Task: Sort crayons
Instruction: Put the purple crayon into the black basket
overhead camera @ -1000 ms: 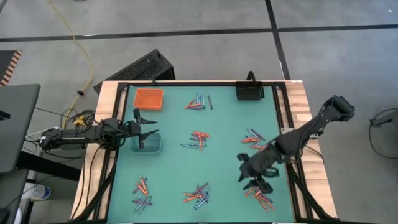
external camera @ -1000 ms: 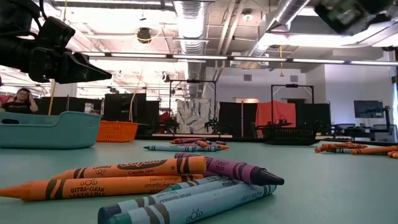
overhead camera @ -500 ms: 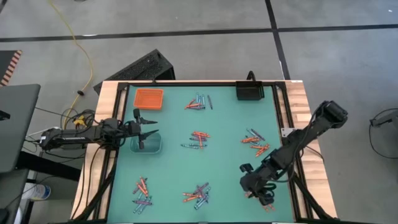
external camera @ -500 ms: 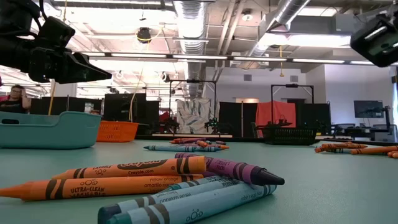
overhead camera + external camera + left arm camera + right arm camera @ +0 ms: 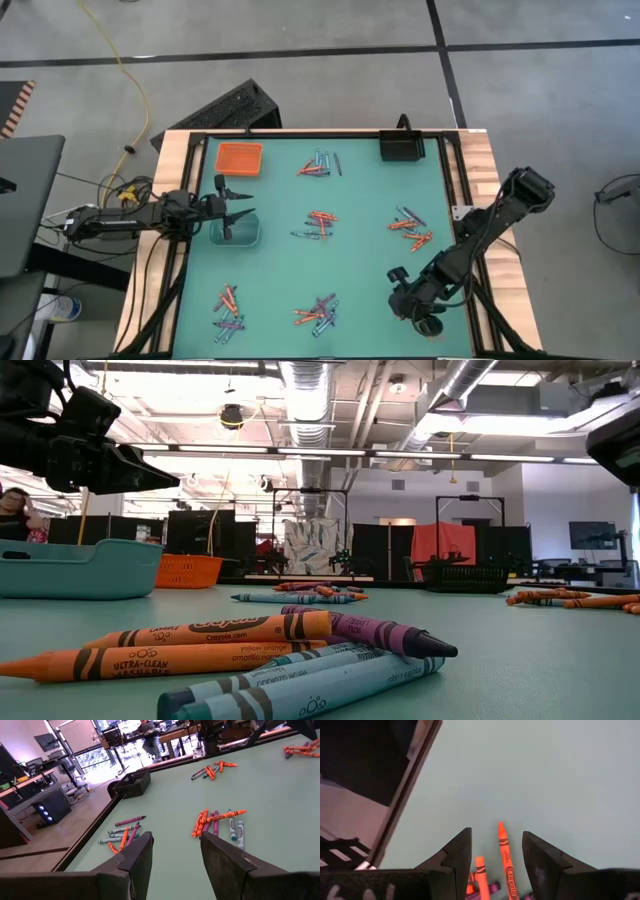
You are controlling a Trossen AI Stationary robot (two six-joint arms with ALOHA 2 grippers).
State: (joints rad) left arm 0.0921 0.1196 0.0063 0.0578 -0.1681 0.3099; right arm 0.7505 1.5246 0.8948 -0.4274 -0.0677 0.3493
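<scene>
Crayons lie in small heaps on the green table: far middle (image 5: 318, 165), centre (image 5: 318, 222), right (image 5: 408, 228), near left (image 5: 228, 310) and near middle (image 5: 318, 312). My right gripper (image 5: 422, 312) is open above the near-right heap, which it mostly hides in the high view. In the right wrist view (image 5: 495, 837) two orange crayons (image 5: 506, 856) lie on the table below the gap between its fingers. My left gripper (image 5: 237, 205) is open and empty above the teal tray (image 5: 236, 234); the left wrist view (image 5: 175, 842) looks across the table past its fingers.
An orange tray (image 5: 239, 158) stands at the far left and a black tray (image 5: 402, 148) at the far right. The table's raised dark rim (image 5: 405, 795) runs close beside my right gripper. A person (image 5: 15, 510) shows in the room behind the table.
My right gripper has gone toward the table's near edge and a little to the right, and now hangs over the near-right heap of crayons. My left arm has kept still. No crayon has moved.
</scene>
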